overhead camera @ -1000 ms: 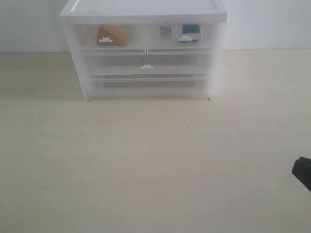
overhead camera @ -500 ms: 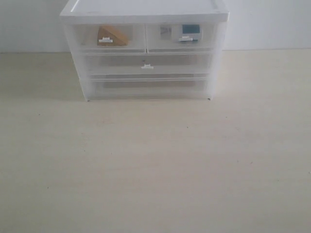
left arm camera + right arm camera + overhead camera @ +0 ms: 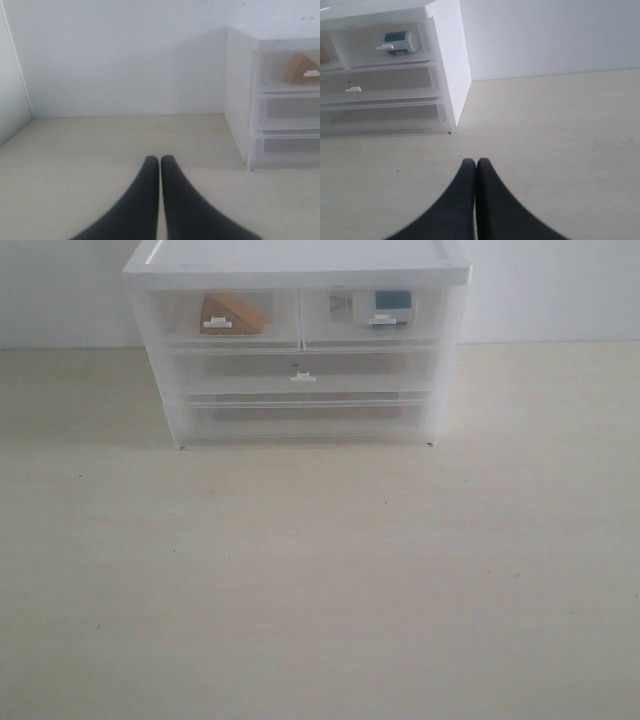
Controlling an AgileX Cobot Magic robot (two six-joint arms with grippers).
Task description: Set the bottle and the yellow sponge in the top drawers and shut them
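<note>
The yellow sponge (image 3: 233,312) lies inside the left top drawer (image 3: 222,316), which is pushed in; the left wrist view also shows the sponge (image 3: 299,68). Inside the shut right top drawer (image 3: 372,314) lies the bottle (image 3: 391,303), on its side in the right wrist view, white cap and teal label showing (image 3: 399,42). My left gripper (image 3: 160,161) is shut and empty, high over the table, well away from the unit. My right gripper (image 3: 475,162) is shut and empty too, in front of the unit's right corner. Neither gripper shows in the exterior view.
The white drawer unit (image 3: 300,260) stands at the back against a white wall, with two full-width drawers (image 3: 303,371) below the top pair. A pale wooden table (image 3: 320,580) stretches in front. A wall corner (image 3: 15,65) lies beyond my left gripper.
The dark right gripper tip at the exterior view's right edge one second ago has drawn out of that view. Drawers and contents have not moved.
</note>
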